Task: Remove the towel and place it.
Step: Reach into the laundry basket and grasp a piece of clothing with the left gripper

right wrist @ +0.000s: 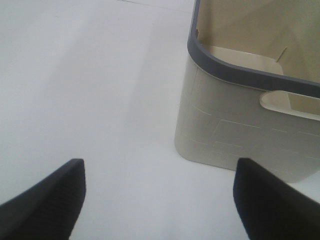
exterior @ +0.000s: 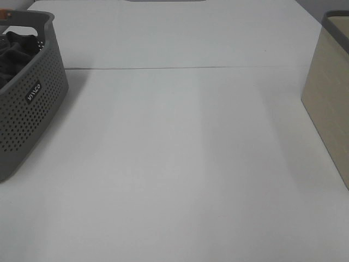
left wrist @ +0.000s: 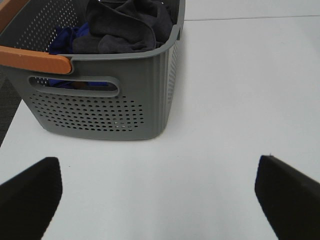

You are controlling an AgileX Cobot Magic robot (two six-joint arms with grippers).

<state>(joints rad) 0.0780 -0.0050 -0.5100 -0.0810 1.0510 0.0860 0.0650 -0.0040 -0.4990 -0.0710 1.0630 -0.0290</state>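
Sitting crumpled in the grey basket: the towel

Looking through the left wrist camera, I see the towel [left wrist: 127,25] heaped inside the perforated grey basket [left wrist: 100,115], beside a blue cloth [left wrist: 67,40]; an orange handle [left wrist: 35,62] lies along the rim; the left gripper [left wrist: 159,197] hangs over the white table [exterior: 180,164] near the basket, jaws wide, holding nothing; the right gripper [right wrist: 160,200], equally wide and empty, faces a beige bin [right wrist: 225,135]; the 2 containers stand well apart.
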